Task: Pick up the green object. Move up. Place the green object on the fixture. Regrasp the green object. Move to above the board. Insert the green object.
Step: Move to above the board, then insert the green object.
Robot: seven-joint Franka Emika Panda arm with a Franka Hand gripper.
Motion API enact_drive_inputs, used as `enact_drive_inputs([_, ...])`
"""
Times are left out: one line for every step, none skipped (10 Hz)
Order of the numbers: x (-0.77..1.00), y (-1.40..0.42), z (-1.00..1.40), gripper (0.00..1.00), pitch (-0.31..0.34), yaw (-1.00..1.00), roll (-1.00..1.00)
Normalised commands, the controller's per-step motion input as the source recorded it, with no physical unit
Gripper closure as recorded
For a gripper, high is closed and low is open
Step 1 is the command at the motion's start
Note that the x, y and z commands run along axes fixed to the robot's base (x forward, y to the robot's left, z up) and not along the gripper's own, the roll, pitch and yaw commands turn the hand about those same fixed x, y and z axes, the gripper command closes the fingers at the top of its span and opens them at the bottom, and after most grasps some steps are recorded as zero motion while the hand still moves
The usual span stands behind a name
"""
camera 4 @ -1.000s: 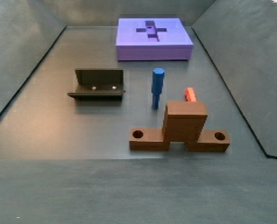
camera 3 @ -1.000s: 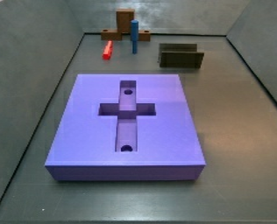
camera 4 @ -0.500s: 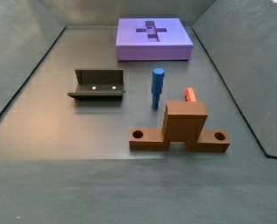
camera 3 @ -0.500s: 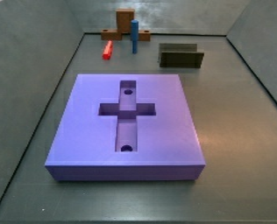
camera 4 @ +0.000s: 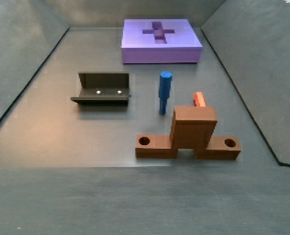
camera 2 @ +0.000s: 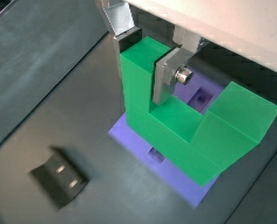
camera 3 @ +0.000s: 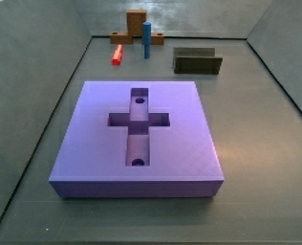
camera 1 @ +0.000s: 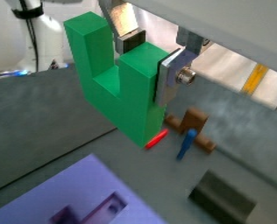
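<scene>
High above the floor, the gripper (camera 2: pixel 152 66) is clamped on the green object (camera 2: pixel 194 118), one silver finger (camera 2: pixel 168 77) pressed flat against an arm of the U-shaped piece; in both wrist views the piece hangs well clear of everything below. Neither side view shows the gripper or the green piece at all.

Beneath it in a wrist view lies the board (camera 2: pixel 176 166), mostly hidden by the piece. In a side view the board (camera 3: pixel 139 134) sits on the grey floor with its cross-shaped recess bare and a small round hole at each end of the long slot. The fixture (camera 4: pixel 101 90) stands apart from the board, with nothing on it. Near it stand a blue peg (camera 4: pixel 165 92), a brown post (camera 4: pixel 193 131) on its base, and a thin red bar (camera 4: pixel 198 99) just beside that post.
</scene>
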Motion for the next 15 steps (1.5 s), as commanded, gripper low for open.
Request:
enact_drive_inputs([-0.09,-0.06,0.02,1.0,-0.07,0.02,-1.0])
enact_drive_inputs([-0.09,-0.01,-0.01,1.0,-0.095,0.02,-1.0])
enact_drive_inputs([-0.07,0.03,0.01,1.0,-0.097,0.01,-0.82])
enact_drive_inputs([-0.06,0.02,0.0,1.0,-0.083,0.0,-0.6])
enact_drive_inputs([-0.04,0.01,-0.01,1.0,-0.054,0.0,-0.35])
enact_drive_inputs([-0.02,0.0,0.0,1.0,-0.038,0.0,-0.26])
enact_drive_inputs([0.0,-0.1,-0.6,1.0,-0.324,0.01,0.0])
enact_drive_inputs([0.0,-0.18,-0.53,1.0,-0.373,0.02,0.0])
enact_drive_inputs([0.0,-0.21,-0.45,1.0,-0.416,0.06,-0.03])
enact_drive_inputs([0.04,-0.19,-0.42,1.0,-0.431,0.09,-0.04])
enact_drive_inputs([0.15,-0.18,-0.6,1.0,-0.29,0.01,0.13])
enact_drive_inputs([0.16,-0.12,-0.6,1.0,-0.176,0.09,0.25])
enact_drive_inputs([0.14,-0.09,-0.61,1.0,-0.144,0.18,0.27])
enact_drive_inputs([0.09,-0.06,-0.83,1.0,-0.051,0.26,0.2])
enact_drive_inputs([0.31,0.0,-1.0,1.0,-0.009,0.5,0.0])
